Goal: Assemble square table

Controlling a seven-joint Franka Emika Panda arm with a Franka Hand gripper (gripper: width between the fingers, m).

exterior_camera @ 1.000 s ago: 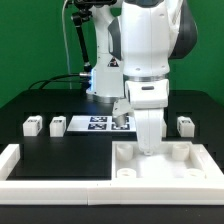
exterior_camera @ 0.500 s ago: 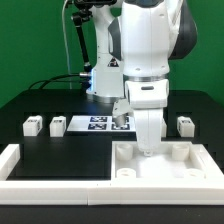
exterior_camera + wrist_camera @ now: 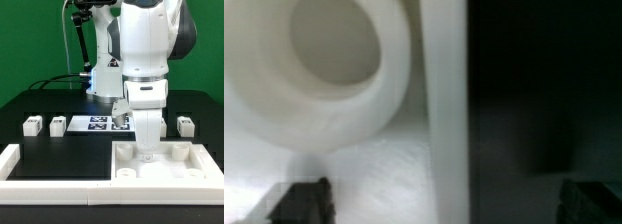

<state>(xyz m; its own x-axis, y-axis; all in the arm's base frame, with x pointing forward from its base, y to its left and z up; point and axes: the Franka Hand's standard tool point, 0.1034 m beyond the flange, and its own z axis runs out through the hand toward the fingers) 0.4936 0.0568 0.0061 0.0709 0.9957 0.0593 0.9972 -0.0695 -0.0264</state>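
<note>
The square table top [image 3: 165, 170] is a white tray with a raised rim and round corner holes, lying at the front on the exterior view's right. My gripper [image 3: 147, 151] hangs straight down over its far rim, near the far corner on the exterior view's left. In the wrist view the gripper [image 3: 446, 205] is open. One dark fingertip [image 3: 303, 203] is over the top's inner face beside a round corner hole [image 3: 331, 50]; the other [image 3: 592, 204] is over the black table, so the rim [image 3: 441, 100] runs between them. Small white legs [image 3: 32, 126] [image 3: 57, 126] [image 3: 185, 125] lie behind.
The marker board [image 3: 98, 123] lies flat behind the top, with another small white part [image 3: 122, 125] at its end, partly hidden by my gripper. A long white rail [image 3: 55, 170] borders the front and the exterior view's left. The robot base stands at the back.
My gripper has come down very slightly toward the top's far rim. Nothing else has moved.
</note>
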